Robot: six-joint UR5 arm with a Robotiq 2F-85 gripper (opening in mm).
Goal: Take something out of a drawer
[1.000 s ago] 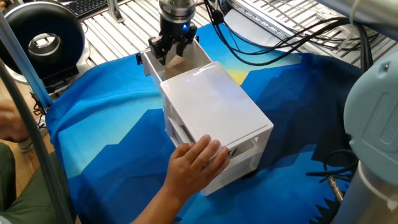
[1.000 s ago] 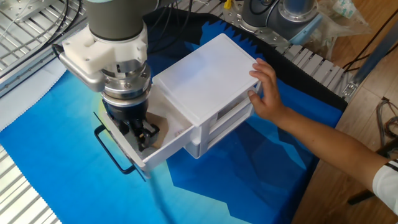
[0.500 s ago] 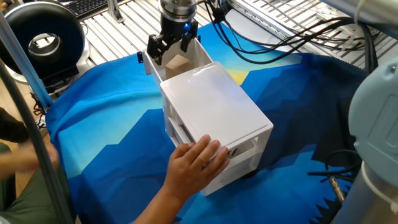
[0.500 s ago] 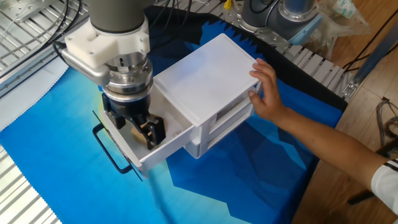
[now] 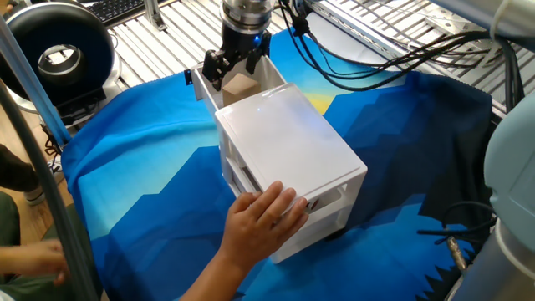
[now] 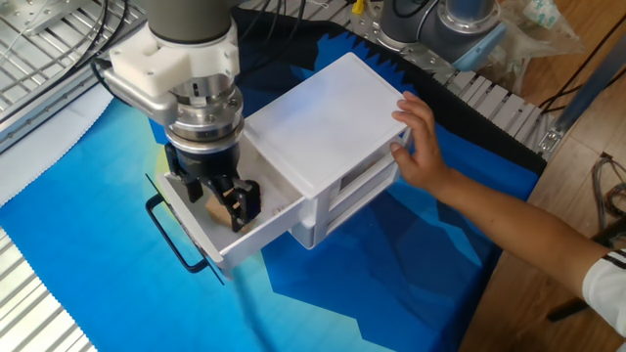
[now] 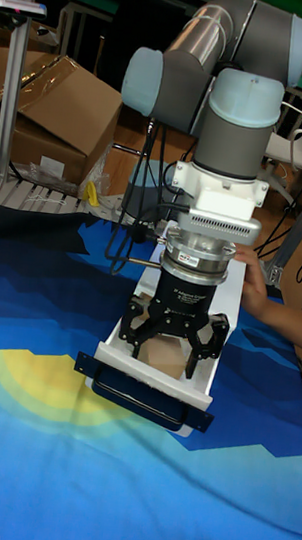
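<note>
The drawer (image 5: 272, 73) is the top white tray of the white drawer unit (image 5: 288, 142). It stands pulled out, its black handle (image 7: 142, 402) at the front. My gripper (image 7: 168, 344) hangs over the open tray (image 6: 256, 231), its fingers (image 6: 243, 200) down between the walls. Its jaws are open around the light-brown wooden cube (image 7: 166, 354), one finger on each side. The cube (image 5: 241, 84) sits at about rim height in the tray; most of the cube (image 6: 214, 208) shows between the fingers.
A person's hand (image 5: 259, 219) presses on the back of the unit and holds it still; the arm (image 6: 509, 230) reaches in from the table's edge. Blue and yellow cloth (image 5: 142, 167) covers the table. A black fan (image 5: 58, 54) and cables (image 5: 376, 50) lie beyond it.
The gripper has shifted a little sideways, at the same height. The unit and the hand on it have not moved.
</note>
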